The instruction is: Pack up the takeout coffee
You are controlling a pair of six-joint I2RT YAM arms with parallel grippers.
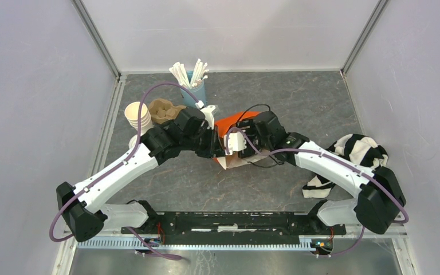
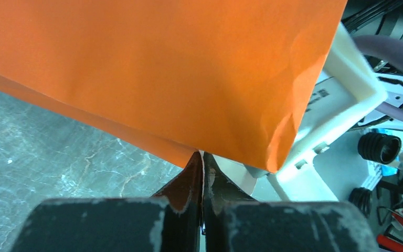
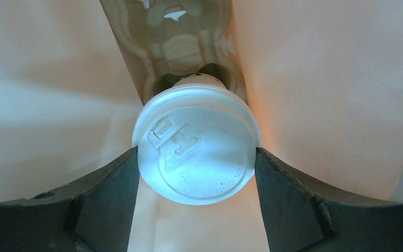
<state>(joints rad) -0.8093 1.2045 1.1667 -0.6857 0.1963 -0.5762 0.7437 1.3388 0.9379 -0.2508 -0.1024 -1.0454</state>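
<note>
The takeout coffee (image 3: 197, 147), a white-lidded cup, sits between the fingers of my right gripper (image 3: 197, 164), which is shut on its lid rim. It hangs inside an orange paper bag (image 1: 229, 123), over a brown pulp cup carrier (image 3: 178, 47) at the bag's bottom, and its base looks to be entering a carrier pocket. My left gripper (image 2: 203, 163) is shut on the bag's (image 2: 162, 68) edge, with a thin white paper layer pinched between the fingers. In the top view both grippers meet at the bag mid-table; the cup is hidden there.
A stack of lidless cream cups (image 1: 137, 116) and another pulp carrier (image 1: 165, 109) stand at the back left. A blue cup of white straws (image 1: 193, 86) is behind them. A black-and-white striped cloth (image 1: 358, 152) lies at the right. White walls enclose the table.
</note>
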